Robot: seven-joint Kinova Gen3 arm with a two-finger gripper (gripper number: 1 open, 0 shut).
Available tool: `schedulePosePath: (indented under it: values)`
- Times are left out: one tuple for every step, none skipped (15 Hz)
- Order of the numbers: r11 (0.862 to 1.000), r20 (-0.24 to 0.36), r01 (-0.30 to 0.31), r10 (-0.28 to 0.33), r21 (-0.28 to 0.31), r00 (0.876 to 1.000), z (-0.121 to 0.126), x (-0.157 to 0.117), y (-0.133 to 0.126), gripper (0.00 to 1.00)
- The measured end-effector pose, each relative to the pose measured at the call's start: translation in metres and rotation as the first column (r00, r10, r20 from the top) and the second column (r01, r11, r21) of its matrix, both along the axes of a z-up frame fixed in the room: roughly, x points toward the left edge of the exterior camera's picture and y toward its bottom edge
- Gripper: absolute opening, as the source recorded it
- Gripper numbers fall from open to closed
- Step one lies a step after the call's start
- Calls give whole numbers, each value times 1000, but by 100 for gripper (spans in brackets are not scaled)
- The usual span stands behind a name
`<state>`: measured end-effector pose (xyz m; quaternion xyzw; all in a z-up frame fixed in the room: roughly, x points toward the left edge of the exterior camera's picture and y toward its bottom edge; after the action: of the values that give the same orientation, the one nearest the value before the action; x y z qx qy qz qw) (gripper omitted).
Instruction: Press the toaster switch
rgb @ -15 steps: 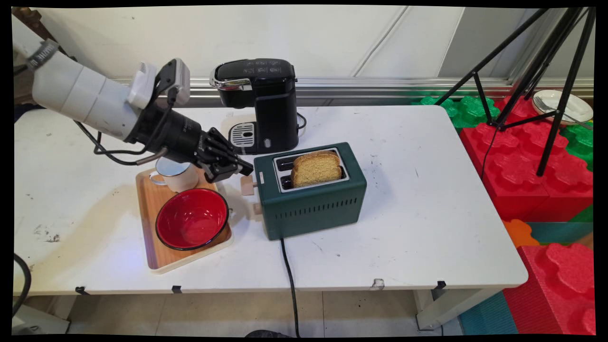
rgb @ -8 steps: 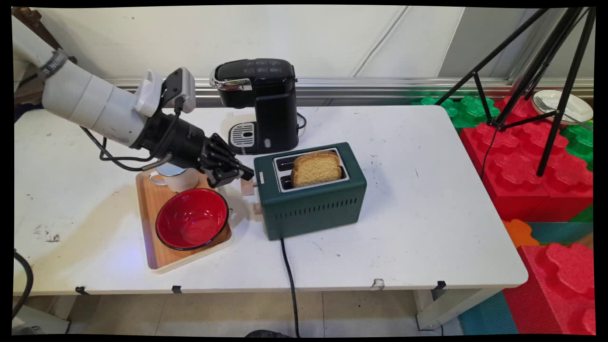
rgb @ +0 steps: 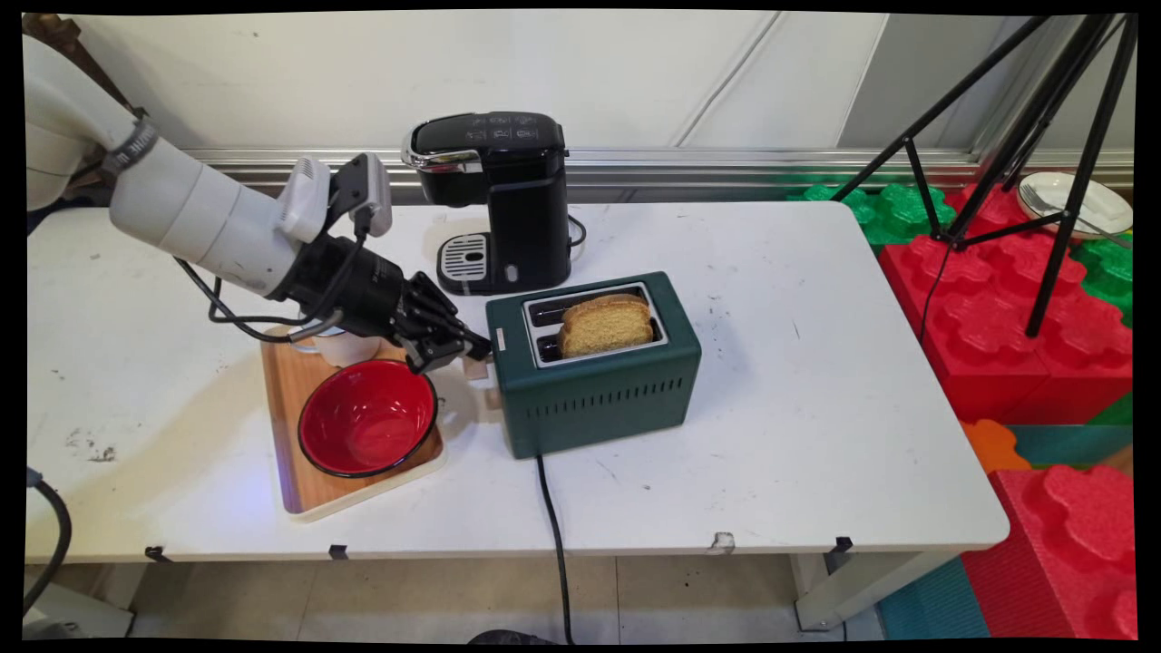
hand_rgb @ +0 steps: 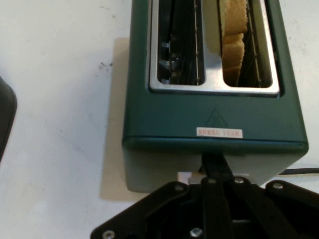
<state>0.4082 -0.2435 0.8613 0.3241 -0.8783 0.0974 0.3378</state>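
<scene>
toaster [rgb: 594, 372] green, mid-table, bread slice [rgb: 605, 324] in its near slot, far slot empty | gripper [rgb: 478, 348] fingers pressed together, tip on the toaster's lever [rgb: 475, 367]; arm slanted down from the left | red bowl [rgb: 367, 428] empty on wooden tray [rgb: 299, 481]; mug [rgb: 345, 346] behind it

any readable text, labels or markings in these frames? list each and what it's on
Nothing legible.
Red-and-white sticker on the green toaster, top edge near the lever end: characters too blurred to read.
Embossed triangle mark just above that sticker: a symbol, no text.
Icons on the black coffee machine lid: too small to read.
Lettered band on the arm's wrist: unreadable.
</scene>
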Motion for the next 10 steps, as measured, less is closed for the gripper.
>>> schedulePosePath:
  values:
    - [1000,2,-2,2,4,1000,-2,0,0,0]
    - [1000,3,-3,2,7,1000,-4,0,0,0]
    - [1000,5,-3,3,11,1000,-7,-1,-1,0]
    - [1000,7,-3,3,16,1000,-10,-1,-1,0]
    - [1000,9,-3,3,20,1000,-12,-1,-1,0]
    - [1000,9,-2,2,22,1000,-15,-1,-1,0]
    - [1000,9,-2,1,24,1000,-17,-1,-1,0]
    - [1000,10,-2,1,26,1000,-19,-1,-1,0]
    - [1000,11,-2,2,27,1000,-21,0,-1,0]
    - [1000,13,-2,2,29,1000,-22,1,-1,0]
